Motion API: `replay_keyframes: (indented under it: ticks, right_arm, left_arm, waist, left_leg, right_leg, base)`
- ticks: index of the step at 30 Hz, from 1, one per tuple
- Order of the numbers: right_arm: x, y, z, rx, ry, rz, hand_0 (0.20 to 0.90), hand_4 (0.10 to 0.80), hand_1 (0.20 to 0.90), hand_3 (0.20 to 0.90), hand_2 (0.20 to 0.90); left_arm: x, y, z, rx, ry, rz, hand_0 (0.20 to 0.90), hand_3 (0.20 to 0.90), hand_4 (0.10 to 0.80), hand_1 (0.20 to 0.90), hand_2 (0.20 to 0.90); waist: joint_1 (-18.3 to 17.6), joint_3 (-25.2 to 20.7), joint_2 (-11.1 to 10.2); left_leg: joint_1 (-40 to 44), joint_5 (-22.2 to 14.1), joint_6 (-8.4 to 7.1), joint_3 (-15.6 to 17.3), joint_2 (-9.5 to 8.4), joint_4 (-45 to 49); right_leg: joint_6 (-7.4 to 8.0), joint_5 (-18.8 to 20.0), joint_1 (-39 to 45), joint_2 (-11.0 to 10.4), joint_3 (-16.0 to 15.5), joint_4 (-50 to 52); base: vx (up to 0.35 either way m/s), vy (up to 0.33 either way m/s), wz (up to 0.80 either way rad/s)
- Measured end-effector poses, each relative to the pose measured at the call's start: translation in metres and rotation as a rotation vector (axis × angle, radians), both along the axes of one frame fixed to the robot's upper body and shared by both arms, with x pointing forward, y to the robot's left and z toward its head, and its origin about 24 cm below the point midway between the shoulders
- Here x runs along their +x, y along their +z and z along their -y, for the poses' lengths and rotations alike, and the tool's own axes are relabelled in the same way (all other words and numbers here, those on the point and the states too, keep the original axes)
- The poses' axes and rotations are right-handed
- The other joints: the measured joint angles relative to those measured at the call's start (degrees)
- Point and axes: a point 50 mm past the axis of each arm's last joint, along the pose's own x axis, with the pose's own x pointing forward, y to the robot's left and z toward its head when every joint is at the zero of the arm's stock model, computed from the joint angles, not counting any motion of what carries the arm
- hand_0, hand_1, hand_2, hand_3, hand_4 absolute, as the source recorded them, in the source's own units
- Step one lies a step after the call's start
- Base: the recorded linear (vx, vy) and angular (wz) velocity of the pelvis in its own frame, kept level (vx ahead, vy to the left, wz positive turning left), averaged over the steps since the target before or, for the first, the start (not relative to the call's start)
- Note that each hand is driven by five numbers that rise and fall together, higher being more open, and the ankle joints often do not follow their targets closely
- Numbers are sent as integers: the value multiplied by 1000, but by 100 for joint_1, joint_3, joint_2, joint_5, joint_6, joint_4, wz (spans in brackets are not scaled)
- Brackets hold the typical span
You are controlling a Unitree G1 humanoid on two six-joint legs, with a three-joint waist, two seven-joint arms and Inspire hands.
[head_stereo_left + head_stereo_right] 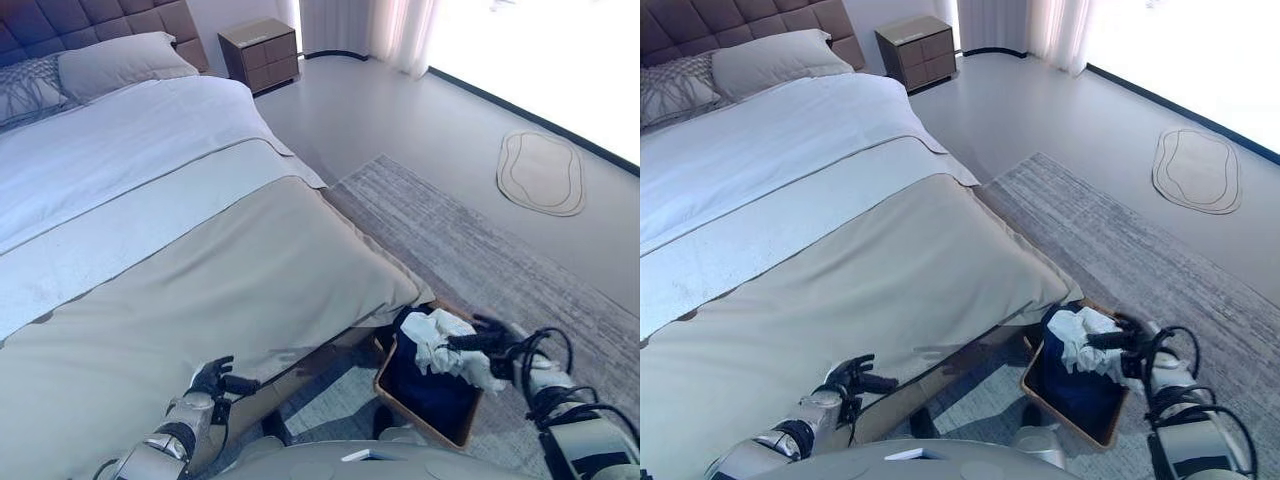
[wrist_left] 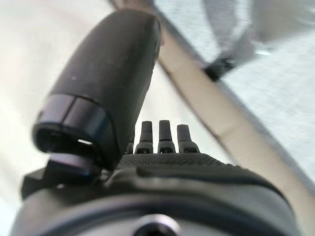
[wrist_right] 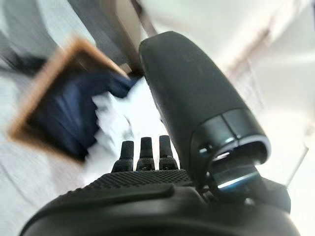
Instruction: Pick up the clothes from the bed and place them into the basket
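A basket (image 1: pixel 415 418) with a wooden rim and dark blue lining stands on the rug by the bed's foot corner. A white garment (image 1: pixel 440 340) lies crumpled in it, draped over its far rim. My right hand (image 1: pixel 488 336) is right beside the garment, over the basket's right side, with fingers straight and holding nothing; the garment (image 3: pixel 110 115) and basket (image 3: pixel 27 105) show past its fingers in the right wrist view. My left hand (image 1: pixel 213 379) hovers open at the bed's near edge, just above the beige cover (image 1: pixel 200 270). No loose clothes show on the bed.
The bed has a white sheet, pillows (image 1: pixel 110 62) and a padded headboard. A nightstand (image 1: pixel 262 52) stands at the far wall. A grey rug (image 1: pixel 480 250) and a small oval mat (image 1: pixel 540 172) lie on the floor to the right.
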Motion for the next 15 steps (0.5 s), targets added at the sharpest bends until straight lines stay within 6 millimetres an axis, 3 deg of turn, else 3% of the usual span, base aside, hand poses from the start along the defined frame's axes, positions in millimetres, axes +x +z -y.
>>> replay_keyframes:
  ticks: [4, 7, 12, 15]
  right_arm:
    - [-45, -34, -51, 100, 68, -110, 900, 800, 900, 900, 900]
    - [-56, -41, -70, 122, 178, -136, 900, 800, 900, 900, 900]
    - [-57, -41, -77, 105, 328, -144, 900, 800, 900, 900, 900]
    - [-57, -40, -72, 81, 328, -145, 900, 800, 900, 900, 900]
  left_arm:
    - [-32, -14, 18, -41, -13, -113, 900, 900, 800, 900, 900]
    - [-36, -16, 26, -73, -5, -113, 900, 900, 800, 900, 900]
    - [-42, -19, 37, -106, -5, -115, 900, 900, 800, 900, 900]
    - [-43, -20, 38, -111, -5, -102, 900, 900, 800, 900, 900]
  waist:
    - [90, -167, 187]
    - [130, -205, 233]
    - [140, -475, 201]
    - [254, -544, 195]
  left_leg:
    - [44, -22, -25, -94, -18, 6]
    - [43, -21, -24, -153, -12, 17]
    - [-3, -42, -50, -246, -7, -5]
    - [-20, -49, -60, -306, -9, -7]
  right_leg:
    - [-1, -84, 119, -13, -105, 4]
    - [-1, -107, 151, -2, -161, 26]
    - [16, -133, 175, 8, -279, 27]
    - [30, -143, 223, 12, -336, 26]
  base:
    - [58, 45, 12]
    - [2, 55, 11]
    - [5, 31, 10]
    - [17, 13, 10]
